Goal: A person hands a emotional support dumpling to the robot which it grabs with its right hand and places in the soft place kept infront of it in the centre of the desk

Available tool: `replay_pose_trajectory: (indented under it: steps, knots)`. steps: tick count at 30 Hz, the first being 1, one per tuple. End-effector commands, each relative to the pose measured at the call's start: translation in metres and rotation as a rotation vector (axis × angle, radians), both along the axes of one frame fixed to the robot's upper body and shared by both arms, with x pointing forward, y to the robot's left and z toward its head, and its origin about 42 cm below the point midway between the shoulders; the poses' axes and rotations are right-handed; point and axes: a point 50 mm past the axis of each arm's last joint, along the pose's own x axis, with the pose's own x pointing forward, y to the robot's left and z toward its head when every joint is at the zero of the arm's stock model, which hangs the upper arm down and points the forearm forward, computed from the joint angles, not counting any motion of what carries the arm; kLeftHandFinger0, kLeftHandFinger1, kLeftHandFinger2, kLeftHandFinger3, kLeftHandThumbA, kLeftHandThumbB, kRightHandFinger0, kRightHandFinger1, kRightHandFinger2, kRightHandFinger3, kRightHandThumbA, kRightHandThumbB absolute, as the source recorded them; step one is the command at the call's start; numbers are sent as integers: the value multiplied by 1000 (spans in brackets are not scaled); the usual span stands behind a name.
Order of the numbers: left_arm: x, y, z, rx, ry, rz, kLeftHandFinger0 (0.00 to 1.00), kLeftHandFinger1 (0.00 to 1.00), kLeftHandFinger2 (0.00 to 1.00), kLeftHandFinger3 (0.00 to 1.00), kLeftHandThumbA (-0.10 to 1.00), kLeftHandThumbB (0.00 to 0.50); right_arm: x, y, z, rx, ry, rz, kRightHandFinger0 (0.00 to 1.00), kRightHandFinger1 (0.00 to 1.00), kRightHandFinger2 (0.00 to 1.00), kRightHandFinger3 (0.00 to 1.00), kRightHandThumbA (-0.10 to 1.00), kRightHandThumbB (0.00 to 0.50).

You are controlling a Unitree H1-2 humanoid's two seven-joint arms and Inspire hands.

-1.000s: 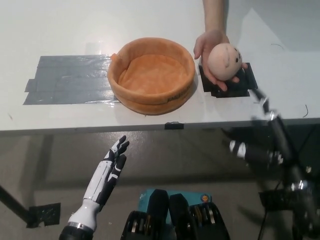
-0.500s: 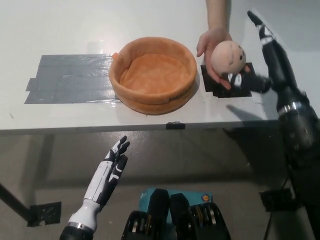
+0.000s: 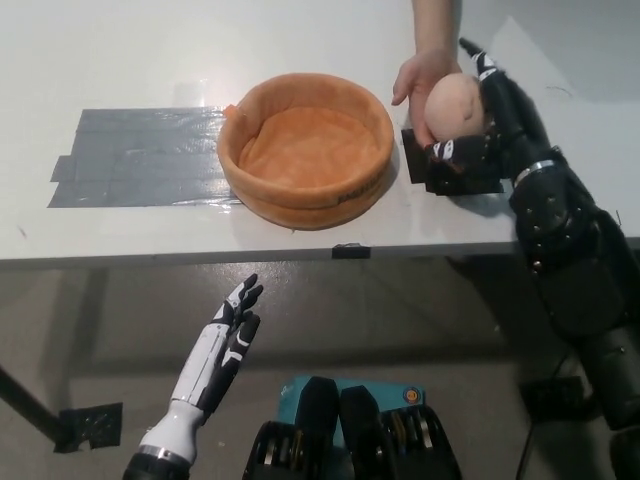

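Note:
The pale pink plush dumpling (image 3: 452, 103) is held above the desk's right side by a person's hand (image 3: 418, 78), which cups it from the left. My black right hand (image 3: 492, 108) lies against the dumpling's right side. Its fingers (image 3: 478, 63) reach along that side and the thumb sits below; they are spread, not closed. The soft orange round bed (image 3: 300, 205) stands at the centre of the desk, left of the dumpling, with nothing in it. My white left hand (image 3: 218, 352) rests open below the desk's front edge at lower left.
A grey tape patch (image 3: 135, 158) covers the desk left of the bed. A black tape patch (image 3: 465, 170) lies under the dumpling and my right hand. The person's forearm (image 3: 435, 22) comes in from the top. The desk's front edge (image 3: 300, 252) runs across the middle.
My right arm moved forward over the desk and came against the dumpling's right side. The person's hand lifted the dumpling slightly.

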Motion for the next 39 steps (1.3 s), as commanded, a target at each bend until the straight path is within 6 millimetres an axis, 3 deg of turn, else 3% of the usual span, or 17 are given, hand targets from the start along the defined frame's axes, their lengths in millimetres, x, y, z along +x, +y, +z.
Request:
replay_pose_trajectory:
  steps: [1,13,16,17,18,19,20,21,22,23,24,25,28,29,32,36,39]
  knots:
    - [2,-4,12,-4,-62,-21,1000,1000,1000,1000,1000,177,18,13,31,10,-54,-14,1000,1000,1000,1000,1000,358]
    - [3,-5,14,-4,-69,-23,1000,1000,1000,1000,1000,183,35,7,30,33,7,-58,1000,1000,1000,1000,1000,370]
    - [2,-5,14,-2,-65,-20,1000,1000,1000,1000,1000,184,36,6,37,128,-88,-69,1000,1000,1000,1000,982,350]
    - [2,-5,14,-2,-64,-19,1000,1000,1000,1000,1000,192,36,6,38,141,-105,-74,870,965,1000,1000,951,343]
    - [2,-5,14,0,-62,-18,1000,1000,1000,1000,1000,194,35,7,41,156,-145,-90,596,685,856,972,933,343]
    - [3,-6,15,2,-65,-20,1000,1000,1000,1000,1000,189,36,8,44,166,-176,-112,109,238,388,518,813,310]
    - [5,-6,17,2,-68,-21,1000,1000,1000,1000,1000,193,36,8,48,172,-200,-126,22,64,226,346,622,269]
    - [6,-7,17,1,-68,-22,1000,1000,1000,1000,1000,194,35,8,49,178,-220,-136,4,30,200,306,542,254]
    - [5,-7,17,3,-66,-21,1000,1000,1000,1000,1000,194,34,10,49,179,-244,-145,0,6,174,201,76,208]
    - [6,-7,18,9,-69,-22,1000,1000,1000,1000,1000,193,34,11,51,191,-251,-147,0,36,238,236,-65,199]
    - [6,-7,19,10,-71,-25,1000,1000,1000,1000,1000,190,34,11,50,206,-246,-139,0,101,396,341,-99,178]
    - [6,-7,19,8,-72,-27,1000,1000,1000,1000,1000,189,34,11,49,217,-244,-136,0,125,467,404,-100,165]
    - [8,-7,21,2,-72,-31,1000,1000,1000,1000,1000,203,33,11,48,246,-262,-135,0,144,558,526,-100,117]
    - [8,-7,21,1,-72,-32,1000,1000,1000,1000,1000,204,32,11,47,245,-270,-133,0,144,563,536,-100,113]
    - [9,-7,21,3,-76,-32,1000,1000,1000,1000,1000,212,32,12,45,232,-276,-120,0,230,727,704,-100,118]
    - [9,-7,20,7,-73,-32,1000,1000,1000,1000,1000,218,31,11,45,240,-282,-119,0,323,767,838,-100,123]
    - [8,-7,21,6,-74,-33,1000,1000,1000,1000,1000,216,30,11,47,247,-300,-117,0,326,752,848,-100,117]
